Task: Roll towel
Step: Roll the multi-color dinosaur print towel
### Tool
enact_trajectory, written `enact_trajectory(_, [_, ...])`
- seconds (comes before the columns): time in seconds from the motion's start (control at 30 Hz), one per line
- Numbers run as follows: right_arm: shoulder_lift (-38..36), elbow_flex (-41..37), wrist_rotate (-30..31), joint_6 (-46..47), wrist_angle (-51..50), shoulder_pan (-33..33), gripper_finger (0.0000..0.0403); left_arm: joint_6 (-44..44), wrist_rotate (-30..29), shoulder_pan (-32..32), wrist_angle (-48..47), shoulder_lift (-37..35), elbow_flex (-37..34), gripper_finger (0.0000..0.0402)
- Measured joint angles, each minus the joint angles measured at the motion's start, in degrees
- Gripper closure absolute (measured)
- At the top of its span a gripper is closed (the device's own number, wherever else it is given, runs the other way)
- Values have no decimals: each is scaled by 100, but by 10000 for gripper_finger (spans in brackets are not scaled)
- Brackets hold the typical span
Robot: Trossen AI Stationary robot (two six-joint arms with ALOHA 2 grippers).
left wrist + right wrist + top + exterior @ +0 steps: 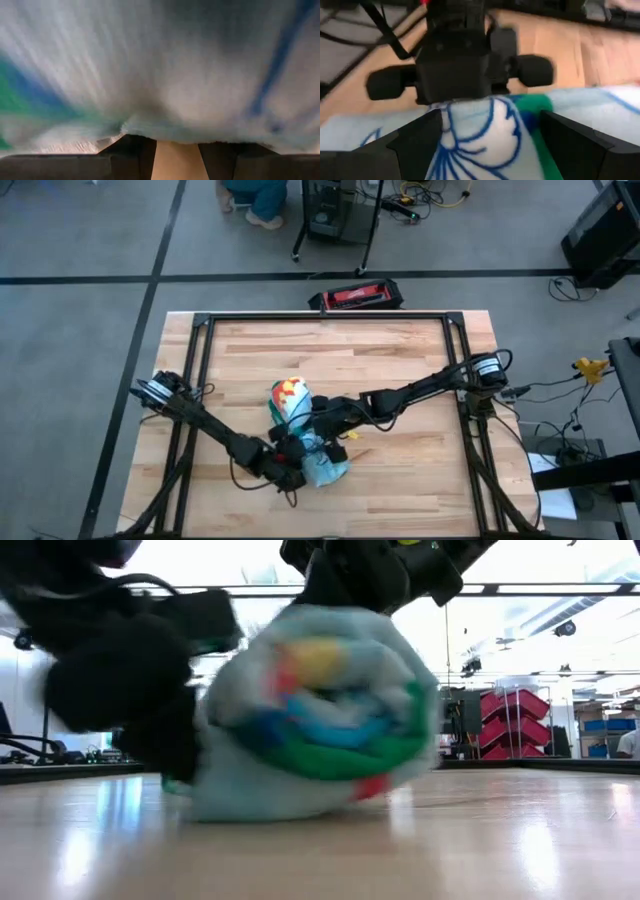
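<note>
The towel (303, 442) lies rolled into a thick bundle on the wooden table, near the middle of its near half. In the low view the towel (320, 720) shows its coiled end with green, blue, yellow and red bands, resting on its underside. My left gripper (288, 472) is low at the roll's left near side, its fingers a little apart (177, 152). My right gripper (318, 420) reaches down onto the roll's top, open wide (490, 150). My left gripper comes slanting steeply down from the table's left near side. Its fingertips (135, 145) meet the roll's pale side (165, 125) just above the table; the cloth is not between the fingers. My right gripper comes slanting down from the right. Its spread fingers (415, 145) stand on either side of a strip of the roll's top layer (480, 130). They are not closed on it.
A black frame (325, 317) runs round the table's far and side edges. A red and black case (357, 296) lies on the floor beyond the far edge. A person's legs (255, 198) show farther off. Bare wood (330, 355) lies beyond the roll.
</note>
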Motion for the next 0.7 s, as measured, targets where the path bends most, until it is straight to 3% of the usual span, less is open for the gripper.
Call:
enact_trajectory(0.3, [305,-38,-42,-74,12,-110,80,397,83,46,267,-12,2,281])
enact_trajectory(0.47, [431,-64,-56,-84,30,-159,80,340,177,-105,-159,-515,3,281])
enact_trajectory(0.57, [473,-69,-41,-105,17,-160,80,171,-220,-261,-669,-1013,15,281])
enact_trajectory(0.7, [480,-71,-21,-114,24,-159,80,143,-1178,-411,-1163,-1492,-5,281])
